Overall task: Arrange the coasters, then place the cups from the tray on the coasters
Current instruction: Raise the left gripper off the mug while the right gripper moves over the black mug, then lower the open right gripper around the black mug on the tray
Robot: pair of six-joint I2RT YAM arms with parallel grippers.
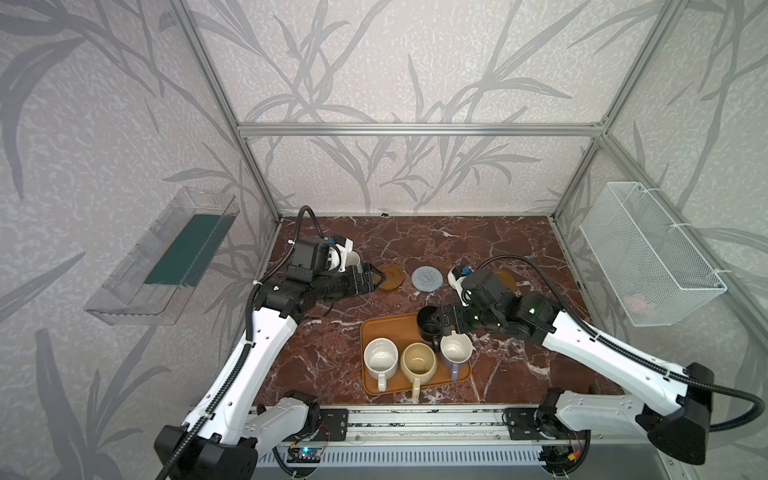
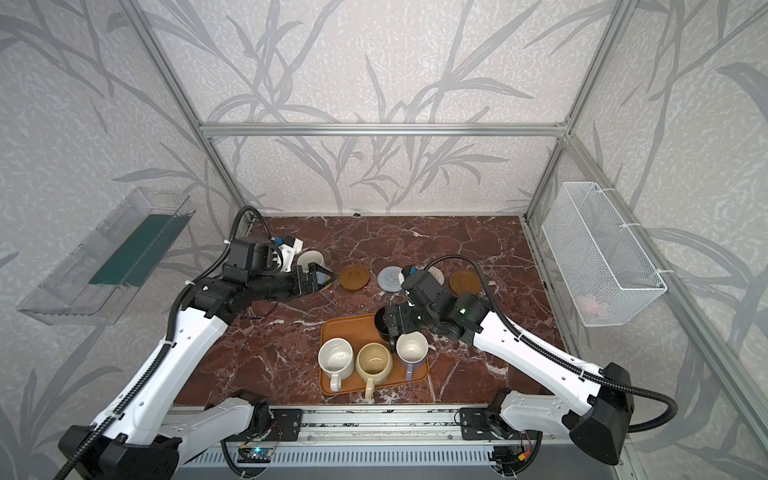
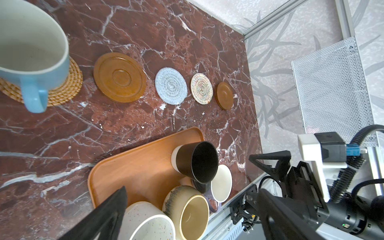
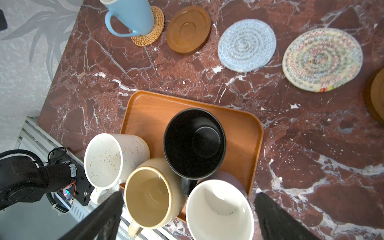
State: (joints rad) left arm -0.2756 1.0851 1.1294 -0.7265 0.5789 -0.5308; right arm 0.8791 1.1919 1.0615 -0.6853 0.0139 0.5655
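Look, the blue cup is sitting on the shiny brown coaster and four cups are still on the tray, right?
Not quite. The blue cup sits on the tan woven coaster, not the shiny brown coaster beside it, which is bare. The right wrist view shows this clearly. The rest holds: four cups still stand on the tray.

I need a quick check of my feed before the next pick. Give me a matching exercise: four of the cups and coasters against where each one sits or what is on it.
Things:
1. blue cup
2. black cup
3. grey-blue coaster
4. lavender cup

States:
A. bare, on the marble between a brown coaster and the cream one
B. on the tray, at its back
C. on the rattan coaster
D. on the tray, at its right front corner

Pairs: 1-C, 2-B, 3-A, 4-D
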